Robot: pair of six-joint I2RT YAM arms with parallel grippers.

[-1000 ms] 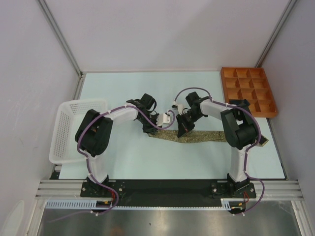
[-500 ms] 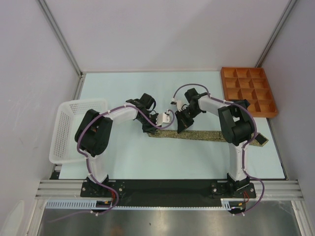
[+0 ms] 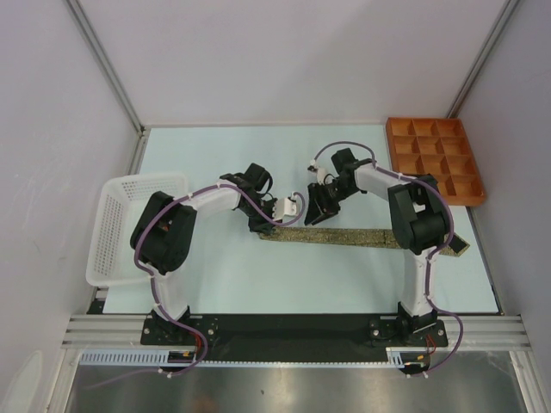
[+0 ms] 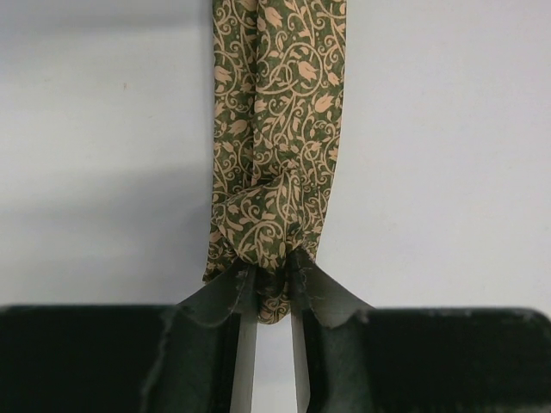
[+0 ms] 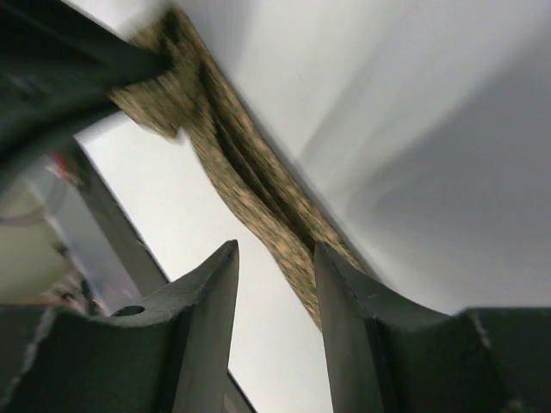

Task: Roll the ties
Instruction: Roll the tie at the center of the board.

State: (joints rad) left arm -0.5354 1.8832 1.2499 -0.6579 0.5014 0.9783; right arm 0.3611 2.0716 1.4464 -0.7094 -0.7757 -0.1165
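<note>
Olive-tan patterned fabric necktie (image 4: pixel 275 129), judged limp and light, was pinched at its folded end by left tool (image 4: pixel 268 284); right tool (image 5: pixel 275 271) stood parted, empty.

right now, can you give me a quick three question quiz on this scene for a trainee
1. True or false: the left hand is pinching the folded end of the tie.
2. Multiple choice: the orange tray sits at which part of the table? A) far right corner B) far left corner C) near edge, middle
3. Fill in: the right hand has its jaws ____, gripping nothing, with the tie running past beyond them.

Key: 1 true; 2 A; 3 open
</note>
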